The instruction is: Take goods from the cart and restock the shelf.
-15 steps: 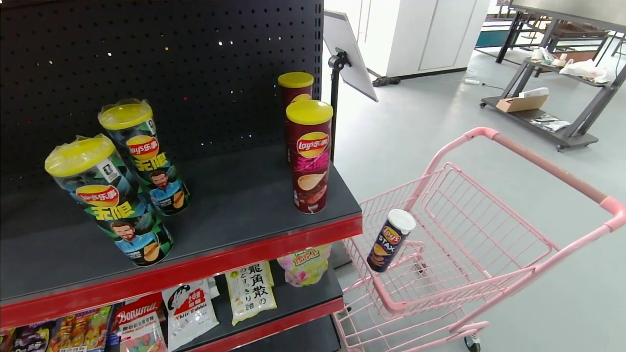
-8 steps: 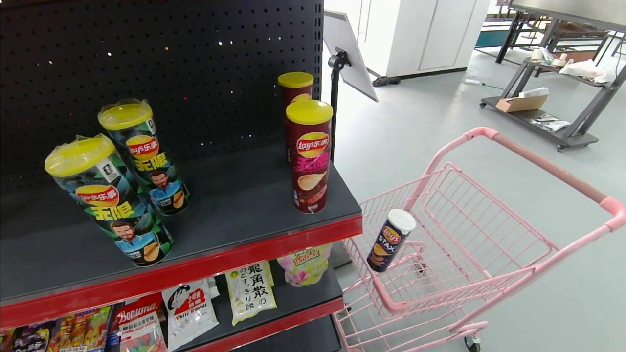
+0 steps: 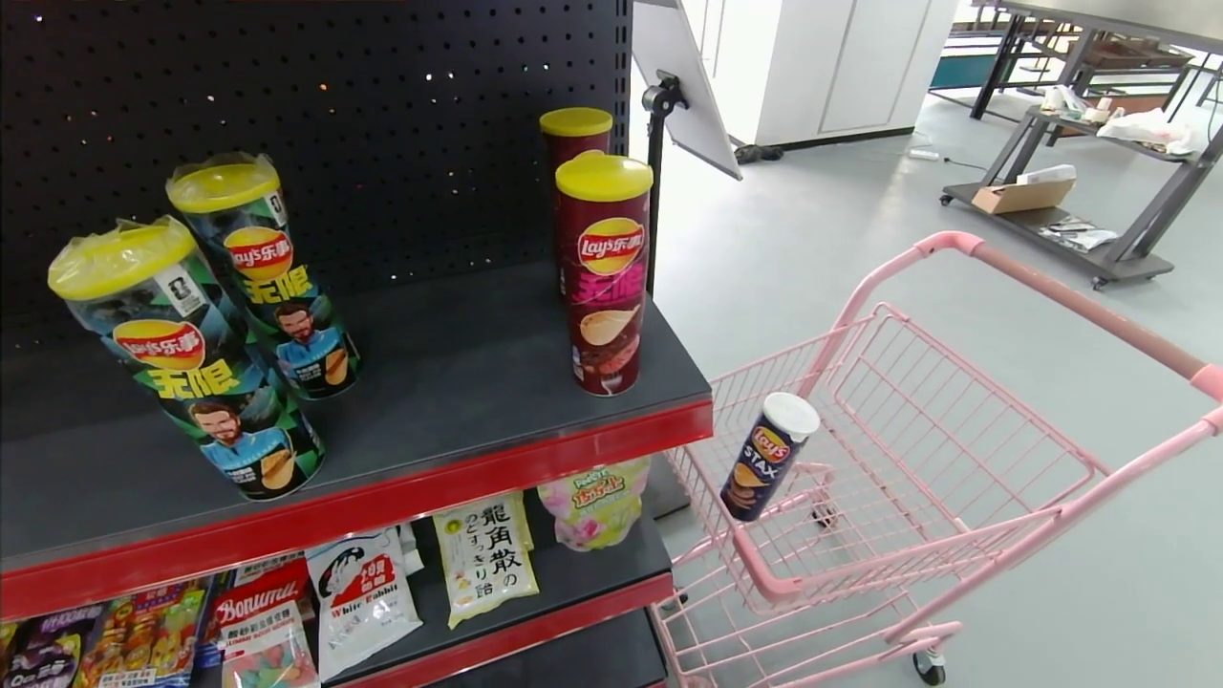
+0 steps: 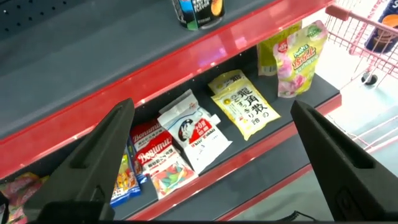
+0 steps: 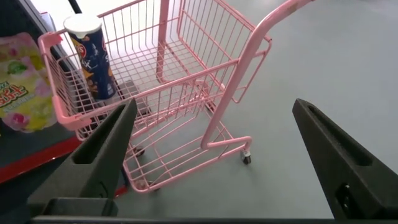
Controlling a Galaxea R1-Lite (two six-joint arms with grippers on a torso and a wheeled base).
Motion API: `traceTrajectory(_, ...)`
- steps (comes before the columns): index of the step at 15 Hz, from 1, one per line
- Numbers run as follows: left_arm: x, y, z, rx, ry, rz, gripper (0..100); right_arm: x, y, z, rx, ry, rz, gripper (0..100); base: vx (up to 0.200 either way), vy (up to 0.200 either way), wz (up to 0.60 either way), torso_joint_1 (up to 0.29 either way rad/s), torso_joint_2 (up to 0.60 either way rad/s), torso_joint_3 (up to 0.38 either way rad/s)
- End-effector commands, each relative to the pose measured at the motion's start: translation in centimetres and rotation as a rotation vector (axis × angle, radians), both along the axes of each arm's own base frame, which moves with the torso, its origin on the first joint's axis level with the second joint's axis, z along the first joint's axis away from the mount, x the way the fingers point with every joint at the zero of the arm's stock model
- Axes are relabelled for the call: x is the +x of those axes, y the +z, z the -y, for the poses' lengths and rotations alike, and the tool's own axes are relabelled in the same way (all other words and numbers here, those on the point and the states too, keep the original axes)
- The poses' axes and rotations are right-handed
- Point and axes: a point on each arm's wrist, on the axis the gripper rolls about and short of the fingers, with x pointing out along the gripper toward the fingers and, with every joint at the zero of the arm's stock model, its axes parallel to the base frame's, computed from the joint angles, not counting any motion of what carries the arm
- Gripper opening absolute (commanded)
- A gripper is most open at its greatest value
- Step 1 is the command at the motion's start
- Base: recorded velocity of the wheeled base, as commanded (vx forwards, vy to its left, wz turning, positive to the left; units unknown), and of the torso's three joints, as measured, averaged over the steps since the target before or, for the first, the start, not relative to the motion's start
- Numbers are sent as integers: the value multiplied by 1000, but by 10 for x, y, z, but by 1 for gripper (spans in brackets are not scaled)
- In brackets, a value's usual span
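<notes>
Found left gripper [image 4: 211,106] spread wide and empty, facing the lower tier of the shelf [image 3: 382,502]. Found right gripper [image 5: 214,102] likewise spread and empty, facing the cart [image 3: 1070,303].

Located the can [image 5: 92,59] inside the cart, leaning tilted at the basket's shelf-side end, white lid uppermost.

Judged risks:
- snagging a finger on the pink wire during descent
- toppling the leaning can through off-centre contact
- slipping off the smooth round wall under a shallow pinch

Recorded appearance: slim dark-blue tube, glossy, undented, seemingly rigid.
</notes>
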Motion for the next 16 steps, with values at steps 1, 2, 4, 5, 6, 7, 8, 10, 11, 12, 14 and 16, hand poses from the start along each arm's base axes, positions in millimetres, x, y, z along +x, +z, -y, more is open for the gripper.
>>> traceTrajectory(1, -1, 0, 0, -1, 0, 11, 100, 0, 0, 0, -1, 0, -2, 100, 0, 0, 0, -129, 359, 212)
traceTrajectory(2, -2, 0, 0, -1, -1, 17, 100, 0, 0, 0, -1, 1, -2, 100, 0, 0, 0, -144, 373, 227)
traceTrajectory(4, -2, 0, 0, -1, -1, 17, 100, 0, 0, 0, -1, 0, -2, 100, 0, 0, 0, -141, 383, 244)
traceTrajectory(5, -2, 0, 0, -1, -1, 17, 100, 0, 0, 0, -2, 2, -2, 100, 0, 0, 0, -149, 408, 261)
traceTrajectory(6, -2, 0, 0, -1, -1, 17, 100, 0, 0, 0, -2, 0, -2, 100, 0, 0, 0, -154, 461, 290)
traceTrajectory(7, -2, 0, 0, -1, -1, 17, 100, 0, 0, 0, -2, 2, -2, 100, 0, 0, 0, -188, 515, 330)
traceTrajectory(8, -2, 0, 0, -1, -1, 17, 100, 0, 0, 0, -2, 2, -2, 100, 0, 0, 0, -198, 549, 344)
traceTrajectory(10, -2, 0, 0, -2, -1, 18, 100, 0, 0, 0, -2, 0, -2, 100, 0, 0, 0, -178, 544, 359)
traceTrajectory(11, -1, -1, 0, -3, -1, 15, 100, 0, 0, 0, -2, 0, -2, 100, 0, 0, 0, -173, 540, 359)
traceTrajectory(12, -1, -1, 0, -1, -1, 17, 100, 0, 0, 0, -2, 2, -2, 100, 0, 0, 0, -173, 544, 378)
traceTrajectory(14, -1, -1, 0, -1, -1, 14, 100, 0, 0, 0, -4, 3, -2, 100, 0, 0, 0, -151, 522, 368)
traceTrajectory(16, -1, -1, 0, -1, -1, 14, 100, 0, 0, 0, -2, 3, -2, 100, 0, 0, 0, -139, 508, 383)
